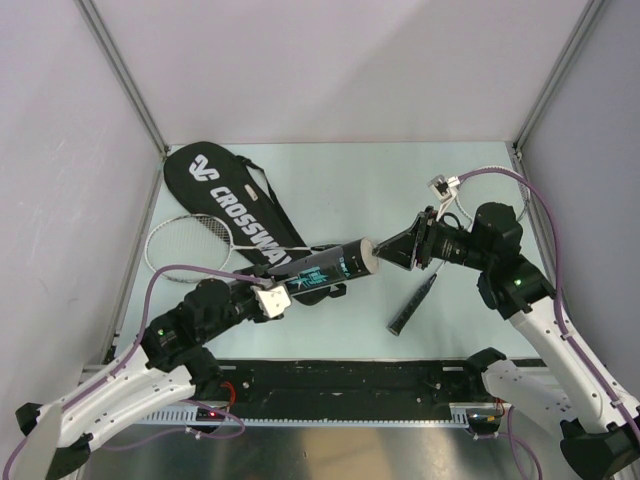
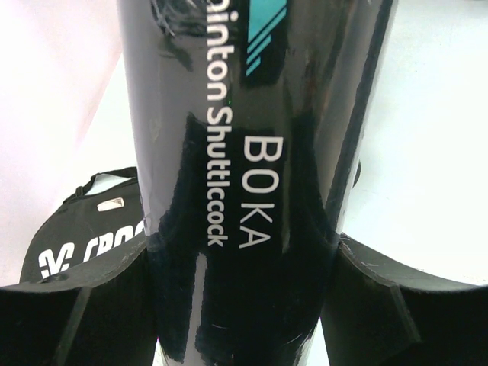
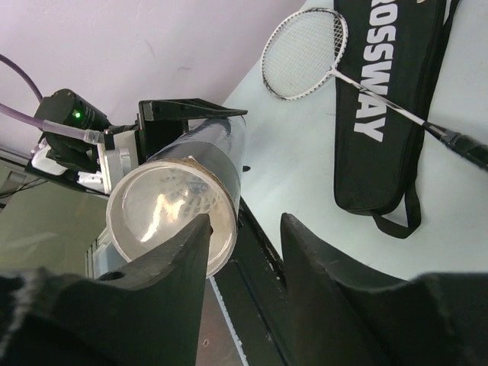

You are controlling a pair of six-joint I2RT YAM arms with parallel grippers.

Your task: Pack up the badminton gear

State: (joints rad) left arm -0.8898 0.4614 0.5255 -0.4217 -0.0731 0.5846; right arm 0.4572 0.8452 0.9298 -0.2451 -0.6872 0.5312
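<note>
My left gripper (image 1: 285, 290) is shut on the dark teal-printed tube (image 1: 330, 268) and holds it tilted above the table; the left wrist view shows its fingers (image 2: 76, 305) clamped on both sides of the tube (image 2: 229, 152). The tube's clear-capped end (image 3: 171, 210) faces my right gripper (image 1: 392, 252), which is open and empty just off the cap, its left finger (image 3: 175, 259) in front of the cap's rim. A white shuttlecock shows dimly through the cap. One racket (image 1: 190, 240) lies across the black CROSSWAY bag (image 1: 235, 205).
A slim black handle-like piece (image 1: 412, 305) lies on the table below my right gripper. The bag (image 3: 381, 91) and racket head (image 3: 305, 53) lie at the far left by the wall. A black rail (image 1: 340, 375) runs along the near edge.
</note>
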